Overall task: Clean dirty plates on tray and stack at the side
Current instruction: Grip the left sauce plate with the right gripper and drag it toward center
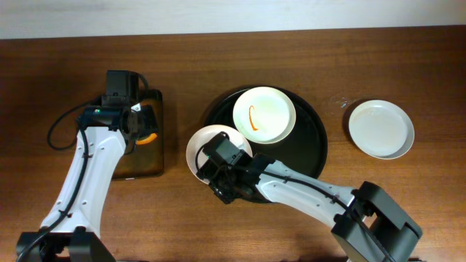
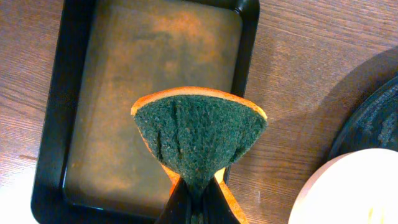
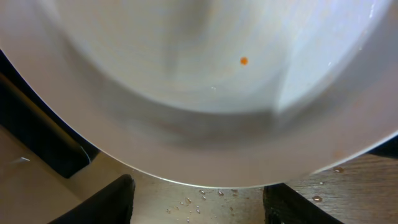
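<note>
Far left on the bench there's a black pan. The left tool hangs right over it, pinched shut on a sponge by one corner, green scrub face up. My guess is that spot is on purpose: drips land in the pan instead of on the wood, and the sponge is close to the plates without crowding them.

Next over is the near plate, sitting half on and half off the left edge of the round tray. The right tool is right on top of it. In the right wrist view its fingers stand wide apart at the bottom corners, with the plate's rim curving just above them. It's too close and blurry to say whether they touch the rim, honestly. There's one orange speck on that plate and water droplets on the wood below it, so I'd call it mid-wash rather than done. Pulling it to the tray's left side makes sense, since that's where the sponge arm can reach.

Further right, the streaked plate sits flat on the tray with an orange smear, not dealt with yet.

Far right, well apart from the tray, a clean plate lies alone on the wood. Looks like the start of the stack.
</note>
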You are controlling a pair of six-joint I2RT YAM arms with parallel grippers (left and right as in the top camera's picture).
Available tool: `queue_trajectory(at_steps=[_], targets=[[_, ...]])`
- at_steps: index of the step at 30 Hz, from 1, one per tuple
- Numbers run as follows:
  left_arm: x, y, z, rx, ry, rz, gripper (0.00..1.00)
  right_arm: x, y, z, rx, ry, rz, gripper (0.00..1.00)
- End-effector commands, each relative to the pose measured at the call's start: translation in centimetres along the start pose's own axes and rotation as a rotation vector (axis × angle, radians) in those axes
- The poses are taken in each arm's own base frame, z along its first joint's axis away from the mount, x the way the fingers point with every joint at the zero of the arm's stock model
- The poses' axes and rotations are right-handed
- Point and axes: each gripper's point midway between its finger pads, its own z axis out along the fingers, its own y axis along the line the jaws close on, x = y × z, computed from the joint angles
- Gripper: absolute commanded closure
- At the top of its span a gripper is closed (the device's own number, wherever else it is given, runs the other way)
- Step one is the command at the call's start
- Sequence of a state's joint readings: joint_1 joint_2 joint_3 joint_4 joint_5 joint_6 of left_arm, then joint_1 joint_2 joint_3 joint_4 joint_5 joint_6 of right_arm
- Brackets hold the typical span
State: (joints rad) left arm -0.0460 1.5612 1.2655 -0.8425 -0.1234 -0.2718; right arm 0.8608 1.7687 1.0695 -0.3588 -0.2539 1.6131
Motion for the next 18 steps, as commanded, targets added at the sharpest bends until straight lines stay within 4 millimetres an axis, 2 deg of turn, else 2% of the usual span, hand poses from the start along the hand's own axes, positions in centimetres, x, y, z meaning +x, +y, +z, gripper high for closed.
queue_trajectory(at_steps=[1, 9, 13, 15, 18], targets=[[-0.3, 0.1, -0.9, 0.008, -0.023, -0.003, 1.0, -0.1, -0.5, 0.4, 0.018, -0.035, 0.009, 0.35], [-0.3, 0.1, -0.9, 0.008, -0.021, -0.002, 1.0, -0.6, -3.2, 0.9, 0.085, -0.051, 0.05, 0.42], [-0.3, 0.1, -0.9, 0.008, -0.022, -0.003, 1.0, -0.5, -5.1, 0.7, 0.163, -0.044, 0.055, 0.67], [-0.3, 0.1, -0.9, 0.008, -0.022, -0.003, 1.0, -0.8, -5.3, 0.6, 0.173, -0.046, -0.052, 0.87], [-0.3, 0.0, -0.9, 0.013, -0.02, -0.003, 1.0, -1.4, -5.4, 0.3, 0.181, -0.031, -0.187, 0.94]])
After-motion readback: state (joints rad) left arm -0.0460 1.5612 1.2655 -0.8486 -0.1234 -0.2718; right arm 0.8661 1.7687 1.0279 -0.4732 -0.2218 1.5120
